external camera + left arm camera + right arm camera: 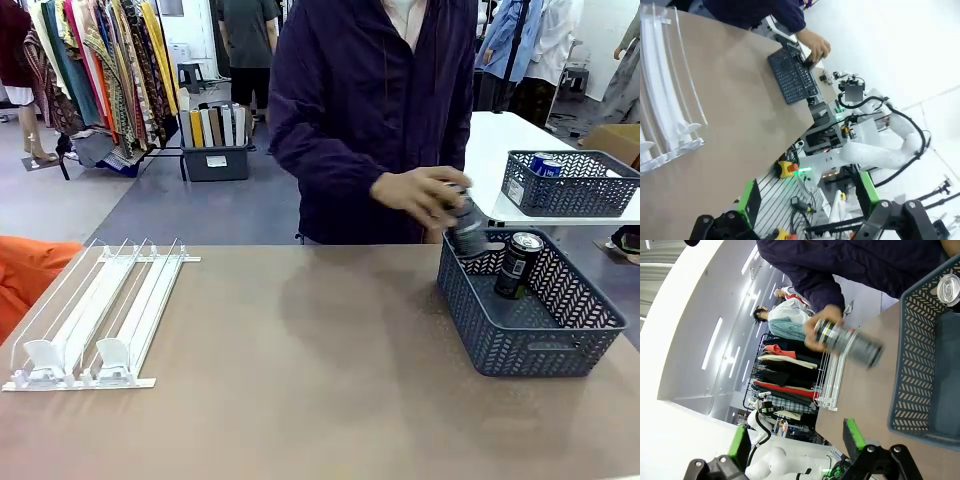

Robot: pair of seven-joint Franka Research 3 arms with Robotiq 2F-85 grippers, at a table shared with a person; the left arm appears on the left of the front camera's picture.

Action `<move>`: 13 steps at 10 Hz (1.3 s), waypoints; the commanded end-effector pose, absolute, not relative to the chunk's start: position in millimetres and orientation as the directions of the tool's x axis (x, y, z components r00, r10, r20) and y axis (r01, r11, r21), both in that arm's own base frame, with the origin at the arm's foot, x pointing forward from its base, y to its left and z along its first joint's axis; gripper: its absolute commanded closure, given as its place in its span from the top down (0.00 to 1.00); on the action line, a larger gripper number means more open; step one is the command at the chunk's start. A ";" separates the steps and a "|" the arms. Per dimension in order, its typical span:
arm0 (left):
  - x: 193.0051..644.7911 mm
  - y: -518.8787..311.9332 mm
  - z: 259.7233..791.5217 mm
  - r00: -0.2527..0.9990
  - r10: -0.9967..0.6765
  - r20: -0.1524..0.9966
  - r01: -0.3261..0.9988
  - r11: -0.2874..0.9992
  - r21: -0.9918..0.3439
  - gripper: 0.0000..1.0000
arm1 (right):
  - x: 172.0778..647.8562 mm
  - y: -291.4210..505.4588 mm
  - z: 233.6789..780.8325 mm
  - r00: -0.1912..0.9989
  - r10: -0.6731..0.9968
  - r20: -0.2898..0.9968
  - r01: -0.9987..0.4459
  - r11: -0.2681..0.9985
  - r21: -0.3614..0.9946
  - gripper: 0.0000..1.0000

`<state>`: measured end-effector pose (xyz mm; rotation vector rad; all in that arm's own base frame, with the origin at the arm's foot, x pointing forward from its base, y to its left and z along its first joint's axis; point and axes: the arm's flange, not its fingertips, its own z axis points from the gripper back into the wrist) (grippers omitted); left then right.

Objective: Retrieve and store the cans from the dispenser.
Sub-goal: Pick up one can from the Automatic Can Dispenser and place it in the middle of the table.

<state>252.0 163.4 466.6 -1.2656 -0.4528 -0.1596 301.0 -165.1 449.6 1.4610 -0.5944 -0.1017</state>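
We note one black can upright in the grey basket at table right; the person's hand holds a second can over its rim. The dispenser lies left. Left gripper and right gripper: jaws apart.

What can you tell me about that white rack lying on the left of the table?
The dispenser is a flat white rack of thin parallel rails forming lanes, apparently plastic. It lies on the brown table at the robot's left, running from the far side toward the near edge. Two small white stoppers stand at its near end, and thin clear dividers rise along the lanes. Its lanes hold no cans, and nothing touches it but the table.
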 end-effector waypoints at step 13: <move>248.0 146.1 500.7 0.890 0.101 0.445 0.380 0.375 -0.845 1.00 | 303.4 -164.1 453.6 0.848 -0.422 0.322 -0.296 0.127 0.947 1.00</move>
